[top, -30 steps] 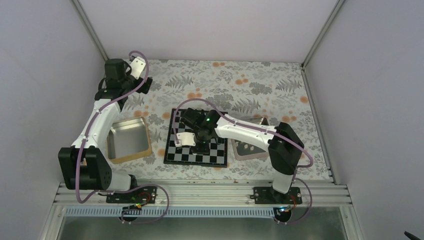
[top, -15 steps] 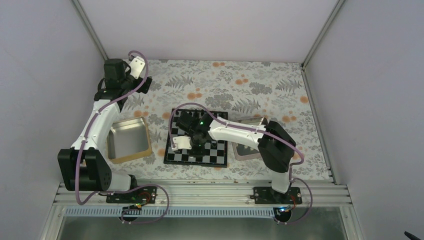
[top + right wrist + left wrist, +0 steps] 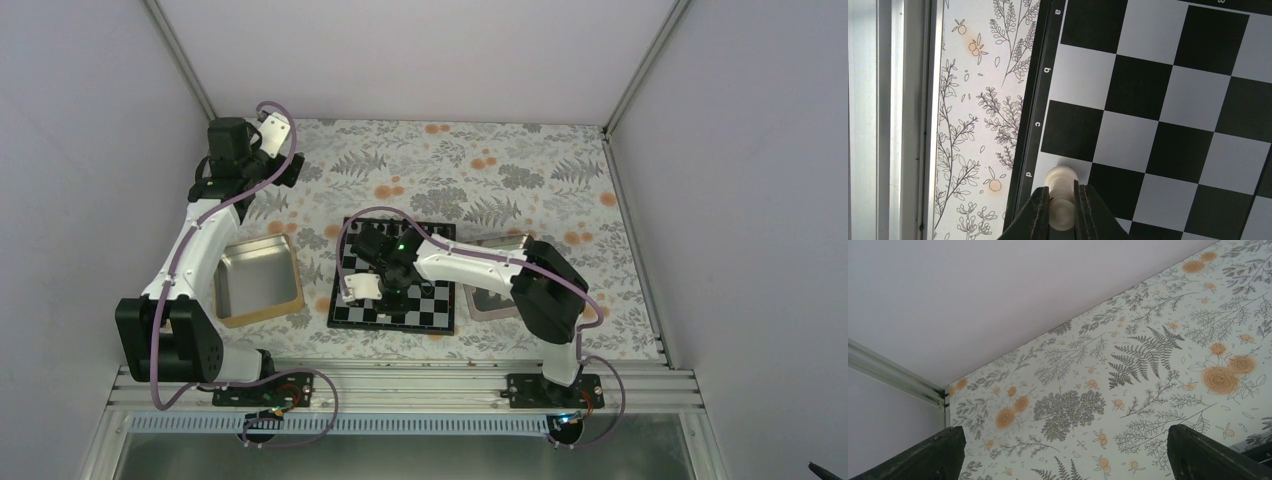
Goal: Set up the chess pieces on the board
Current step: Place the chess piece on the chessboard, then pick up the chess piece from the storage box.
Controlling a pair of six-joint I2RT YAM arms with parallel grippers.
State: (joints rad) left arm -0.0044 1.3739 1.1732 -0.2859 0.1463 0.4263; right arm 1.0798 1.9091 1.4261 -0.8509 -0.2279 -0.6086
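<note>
The right gripper (image 3: 1062,201) is positioned low over the near left part of the board (image 3: 432,312), close to the board's black rim. Its jaws stand narrow and clamp one white chess piece (image 3: 1061,186) between the two dark fingers (image 3: 1039,212). In the right wrist view the wider base end of the piece points away from the fingers, toward the board surface, and lies over the light square in the outermost column, beside the rim letter "d". Contact between base and square cannot be determined from the pictures. The squares visible around this piece carry no other pieces in that view. The board lies on the floral-patterned table (image 3: 520,180), between two square metal trays: the left tray (image 3: 297,272) stands just beside the board's left edge, and the right tray (image 3: 488,302) is partly covered by the right arm. The left gripper (image 3: 1063,442) is raised near the far left corner of the table, well apart from the board. Its jaws are spread wide, with nothing between them except the table pattern beyond.
</note>
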